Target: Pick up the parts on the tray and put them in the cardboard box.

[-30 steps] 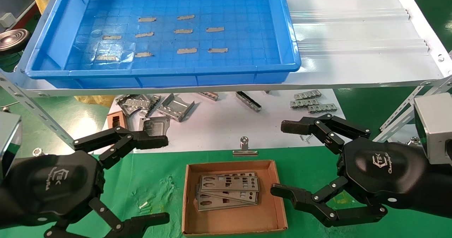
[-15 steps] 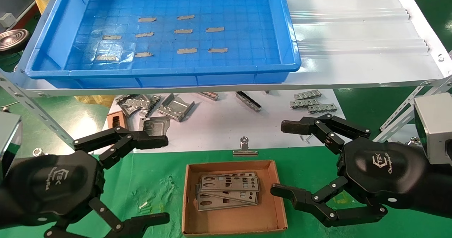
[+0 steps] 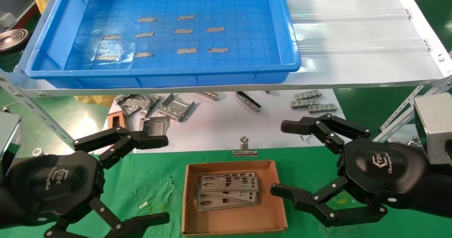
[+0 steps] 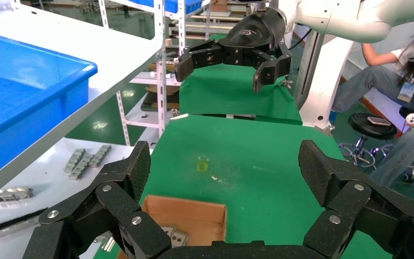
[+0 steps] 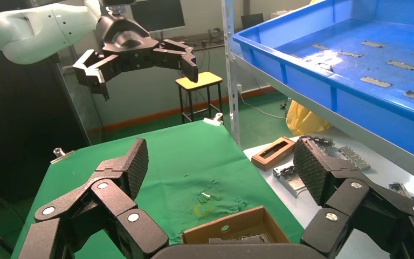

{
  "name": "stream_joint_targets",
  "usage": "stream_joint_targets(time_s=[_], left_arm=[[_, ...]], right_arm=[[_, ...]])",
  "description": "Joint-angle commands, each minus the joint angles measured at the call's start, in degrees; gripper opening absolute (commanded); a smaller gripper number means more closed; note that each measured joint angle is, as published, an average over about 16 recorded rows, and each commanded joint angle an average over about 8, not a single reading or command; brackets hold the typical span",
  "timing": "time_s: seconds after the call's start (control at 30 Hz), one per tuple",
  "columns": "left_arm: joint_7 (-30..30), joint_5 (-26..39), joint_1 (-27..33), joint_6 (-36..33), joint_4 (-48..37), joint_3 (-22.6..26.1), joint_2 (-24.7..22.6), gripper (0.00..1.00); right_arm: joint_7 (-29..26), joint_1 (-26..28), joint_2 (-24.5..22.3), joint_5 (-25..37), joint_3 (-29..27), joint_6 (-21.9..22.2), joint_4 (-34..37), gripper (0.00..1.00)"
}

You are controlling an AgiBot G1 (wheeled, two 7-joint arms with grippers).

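- Blue plastic is all the tray point(image 3: 289, 36) shows me: only short grey tape strips point(image 3: 187, 50) lie on its gridded floor, no parts, so I judge the picking is done or close to it.
- Silver plates, the parts point(image 3: 227, 190), lie stacked flat and slightly fanned inside the cardboard box point(image 3: 279, 202), which sits on the green surface point(image 3: 159, 174) between my two hands, within reach of either.
- My left hand point(image 3: 166, 179) hangs to the left of the box, fingers spread wide, holding nothing.
- My right hand point(image 3: 282, 158) hangs to the right of the box, also spread wide and empty, its lower finger point(image 3: 282, 190) just beside the box's right wall.
- Folded brackets point(image 3: 174, 107) and linked clips point(image 3: 312, 102) lie on the white sheet under the shelf; I take them as no part of my job.
- Only the head view shows the stack clearly from above.
- From the left wrist I see a box corner point(image 4: 194, 216) between my fingers and my right hand point(image 4: 223, 70) far off, with a seated person point(image 4: 404, 81) beyond it.
- From the right wrist I see the box's far edge and a small brown frame point(image 5: 272, 152) near the brackets.
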State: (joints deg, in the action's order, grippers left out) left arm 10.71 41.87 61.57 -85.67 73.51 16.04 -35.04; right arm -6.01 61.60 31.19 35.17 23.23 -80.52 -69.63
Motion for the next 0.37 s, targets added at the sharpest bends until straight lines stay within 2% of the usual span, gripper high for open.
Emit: stream_joint_targets(time_s=[0.03, 0.37], left_arm=[[0.0, 0.0, 0.0, 0.0, 0.0, 0.0, 0.0, 1.0], [0.0, 0.0, 0.0, 0.0, 0.0, 0.0, 0.0, 1.0]], right_arm=[[0.0, 0.0, 0.0, 0.0, 0.0, 0.0, 0.0, 1.0], [0.0, 0.0, 0.0, 0.0, 0.0, 0.0, 0.0, 1.0]])
